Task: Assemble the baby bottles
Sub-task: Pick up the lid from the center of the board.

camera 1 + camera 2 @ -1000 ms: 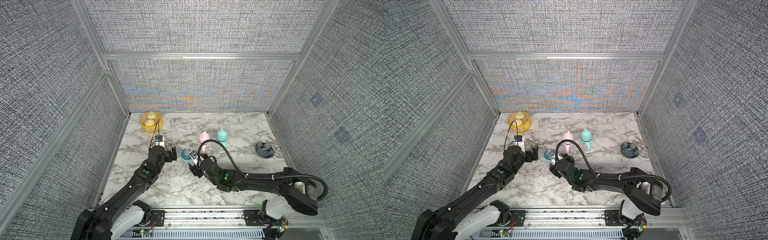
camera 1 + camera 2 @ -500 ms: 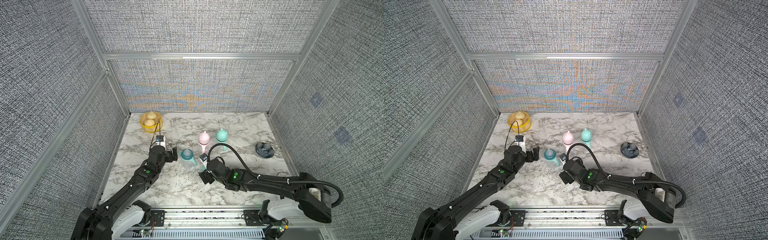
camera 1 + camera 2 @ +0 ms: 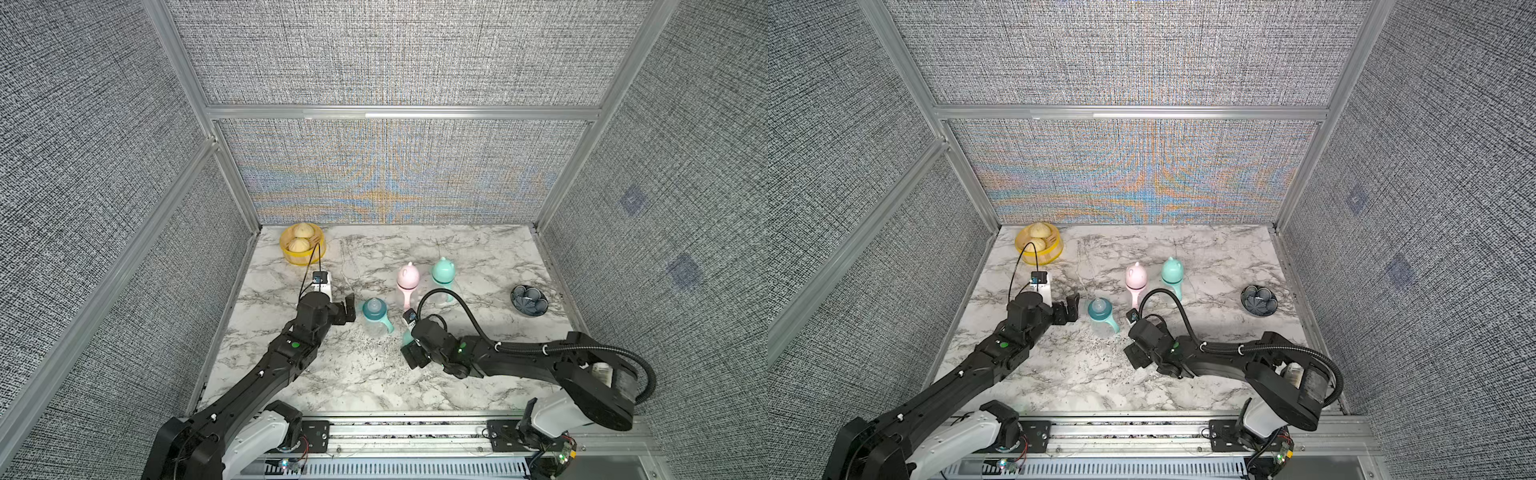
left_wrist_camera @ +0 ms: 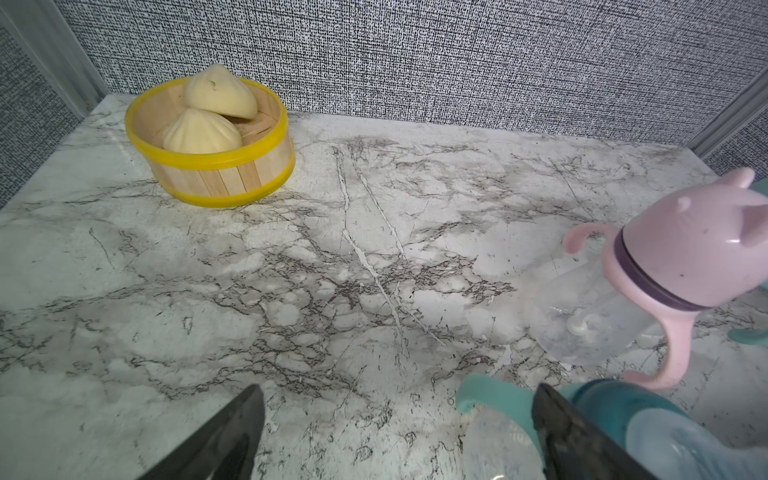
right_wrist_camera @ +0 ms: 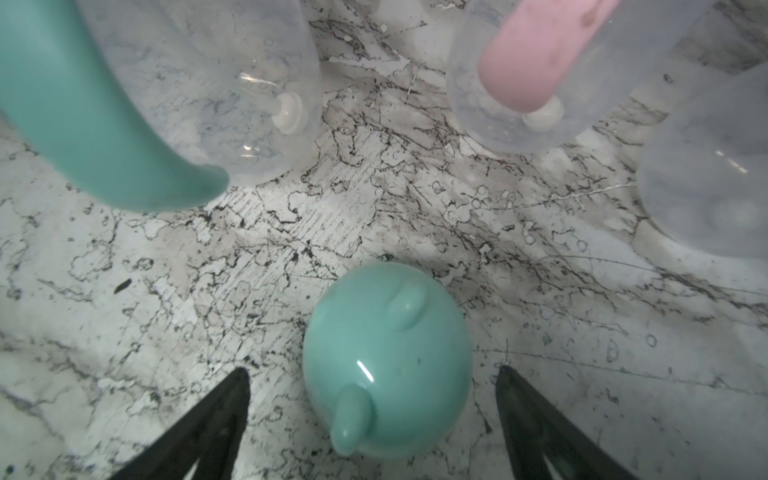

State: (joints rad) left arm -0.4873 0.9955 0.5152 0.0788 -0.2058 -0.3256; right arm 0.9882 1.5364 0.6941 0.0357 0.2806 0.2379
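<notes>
Three baby bottles stand mid-table. The uncapped one (image 3: 376,318) (image 3: 1100,316) has a teal collar, a bare nipple and a mint handle (image 4: 490,390). Behind it stand a pink-capped bottle (image 3: 407,282) (image 4: 685,266) and a mint-capped bottle (image 3: 444,276) (image 3: 1172,272). A loose mint eared dome cap (image 5: 386,361) lies on the marble between the spread jaws of my open right gripper (image 5: 372,370) (image 3: 411,349), untouched; in both top views the gripper mostly or wholly hides it. My left gripper (image 3: 347,309) (image 4: 397,388) is open and empty, just left of the uncapped bottle.
A yellow basket with buns (image 3: 301,245) (image 4: 208,166) sits at the back left corner. A dark patterned bowl (image 3: 528,299) is at the right. Enclosure walls ring the marble table (image 3: 374,374).
My right gripper has left the uncapped bottle, opened wider and drawn back toward the front, and now stands over the loose mint cap. The left arm has not moved.
</notes>
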